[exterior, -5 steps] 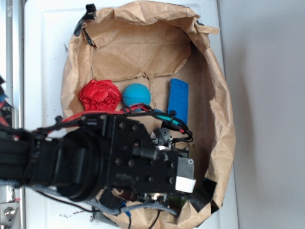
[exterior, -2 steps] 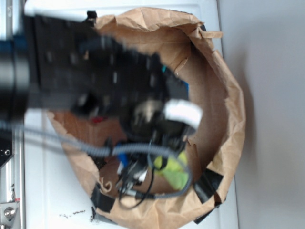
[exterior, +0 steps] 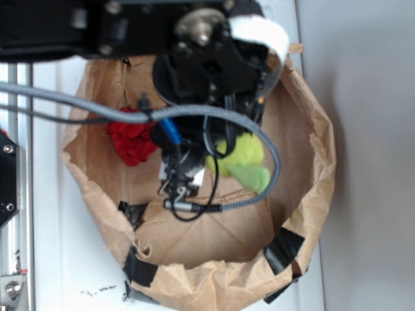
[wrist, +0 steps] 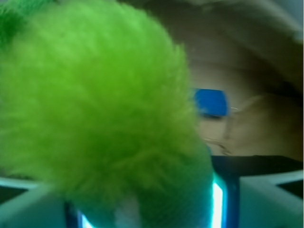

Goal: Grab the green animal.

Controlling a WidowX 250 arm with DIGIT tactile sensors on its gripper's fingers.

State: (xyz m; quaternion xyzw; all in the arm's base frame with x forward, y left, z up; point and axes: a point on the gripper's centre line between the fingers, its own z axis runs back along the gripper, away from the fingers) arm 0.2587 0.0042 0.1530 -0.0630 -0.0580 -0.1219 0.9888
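Closest to us, in the wrist view, the green animal [wrist: 99,109] fills most of the picture as a blurred mass of fuzzy lime-green fur. It sits right up against the camera, between the two pale fingers [wrist: 266,199] of the end effector, whose tips show at the lower left and lower right corners. We read the end effector as closed on the toy, though the contact itself is hidden by the fur. Behind the toy, past its right side, we see a blue pad [wrist: 210,102] lying on the brown paper floor of the bag [wrist: 256,57].

From the outside view, we look down on the black arm [exterior: 130,26], which reaches in from the top left and covers the upper part of the bag [exterior: 311,168]. The end effector [exterior: 224,146] hangs beneath it among loops of grey and black cable [exterior: 272,155]. The green animal [exterior: 243,162] shows just right of the bag's centre, held at the end effector, with a duller green part at its lower right. A red fabric lump [exterior: 133,139] lies near the bag's left wall. The bag, its rim patched with black tape [exterior: 283,251], stands on a white table [exterior: 71,259].
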